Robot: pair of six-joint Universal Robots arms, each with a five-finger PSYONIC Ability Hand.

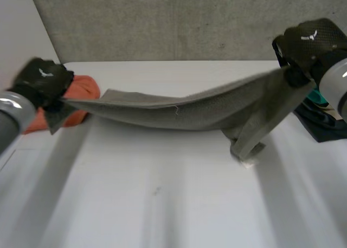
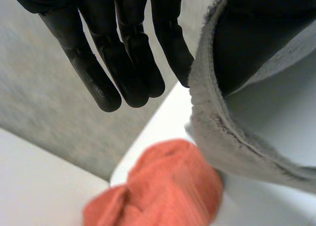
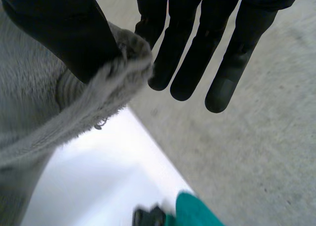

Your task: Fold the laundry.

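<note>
Grey towel [image 1: 179, 115] in thumb-pinch of robot hands [image 1: 40, 80] [image 1: 312, 42]

Towel [image 1: 184, 115] stretched above the table [image 1: 162, 204]
Left hand [image 1: 40, 80] at its left end, right hand [image 1: 309, 42] at its right; another cloth [image 1: 84, 88] lies behind the left end.

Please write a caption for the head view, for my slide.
Left robot hand and right robot hand hold a grey towel stretched over the white table.
</note>
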